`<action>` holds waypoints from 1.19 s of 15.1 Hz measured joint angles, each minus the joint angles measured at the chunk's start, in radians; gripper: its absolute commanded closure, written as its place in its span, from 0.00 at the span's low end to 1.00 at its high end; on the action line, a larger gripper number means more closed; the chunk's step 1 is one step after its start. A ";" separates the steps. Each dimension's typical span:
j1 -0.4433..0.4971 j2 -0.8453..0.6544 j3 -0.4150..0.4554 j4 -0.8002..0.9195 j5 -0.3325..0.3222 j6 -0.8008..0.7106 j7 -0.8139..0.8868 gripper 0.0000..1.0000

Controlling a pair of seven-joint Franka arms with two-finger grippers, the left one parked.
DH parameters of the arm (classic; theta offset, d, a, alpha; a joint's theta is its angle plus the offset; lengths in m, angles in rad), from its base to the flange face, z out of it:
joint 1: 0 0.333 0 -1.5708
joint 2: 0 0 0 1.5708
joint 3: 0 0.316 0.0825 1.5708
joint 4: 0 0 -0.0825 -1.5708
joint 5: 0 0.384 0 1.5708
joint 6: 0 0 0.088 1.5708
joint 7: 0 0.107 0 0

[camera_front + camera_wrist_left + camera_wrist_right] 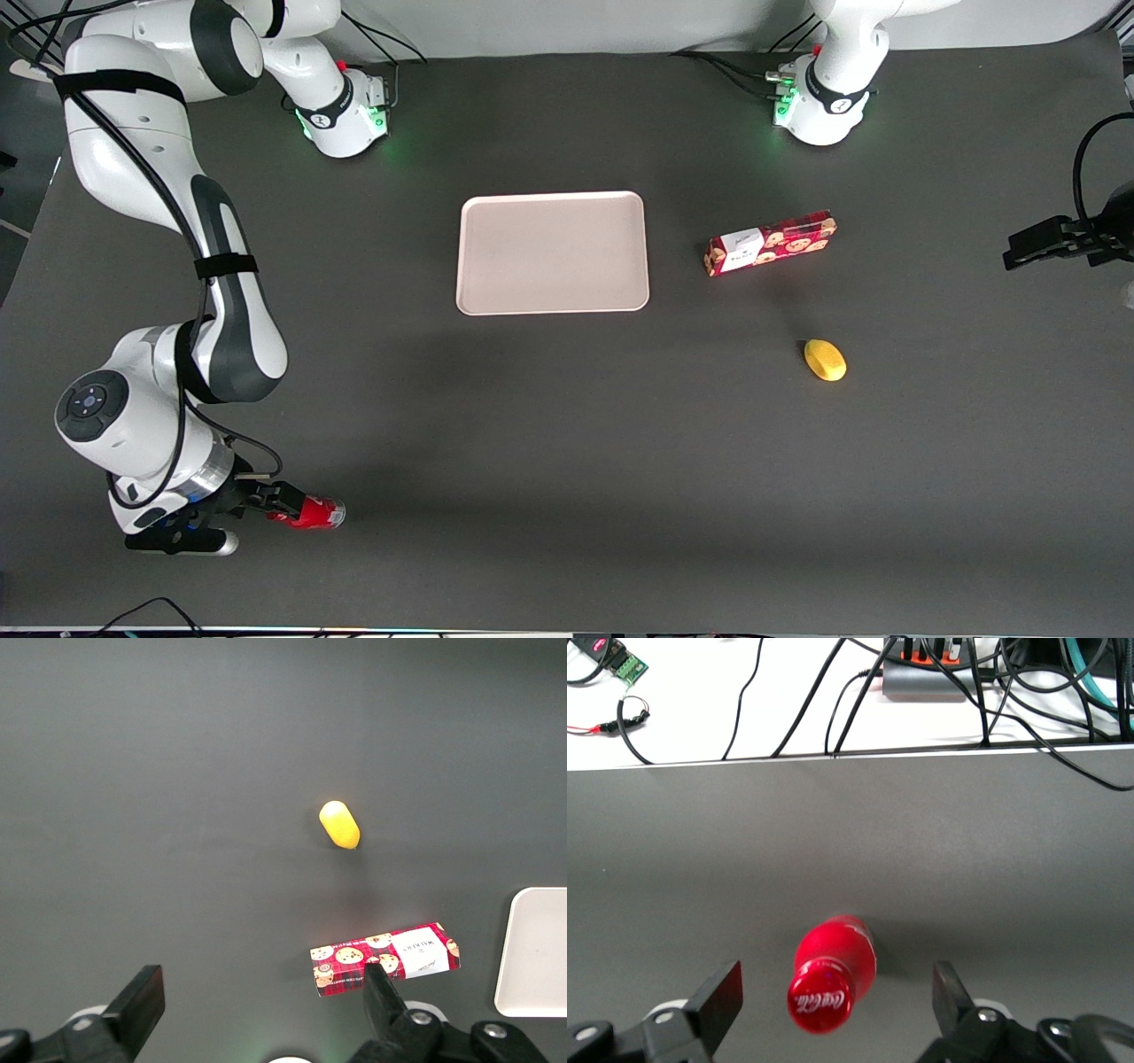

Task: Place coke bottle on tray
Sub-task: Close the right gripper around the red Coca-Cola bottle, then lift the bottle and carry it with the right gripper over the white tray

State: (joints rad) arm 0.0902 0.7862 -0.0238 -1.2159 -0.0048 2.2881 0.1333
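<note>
The coke bottle (312,513) stands upright near the table's front edge, at the working arm's end, its red cap (821,998) printed with white Coca-Cola script. The gripper (264,501) hovers above it, fingers (719,997) spread wide on either side, not touching. Bare dark mat runs between the bottle and the tray (552,252), well apart. The cookie box (770,243) and a yellow lemon (825,360) lie toward the parked arm's end.

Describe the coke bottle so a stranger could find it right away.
Start at the tray, then look toward the working arm's end of the table, much nearer the front camera. The coke bottle stands below the open gripper fingers: small, bright red, unlike the longer cookie box.
</note>
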 measured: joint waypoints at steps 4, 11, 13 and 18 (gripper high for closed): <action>0.002 0.008 0.000 0.001 0.000 0.026 0.000 0.54; 0.006 0.009 0.000 0.002 0.001 0.027 0.000 1.00; 0.006 0.009 0.000 0.003 0.001 0.026 0.000 1.00; 0.023 -0.032 0.001 0.067 0.001 -0.191 0.000 1.00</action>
State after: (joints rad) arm 0.1129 0.7542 -0.0224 -1.1487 -0.0039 2.0975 0.1333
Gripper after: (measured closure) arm 0.696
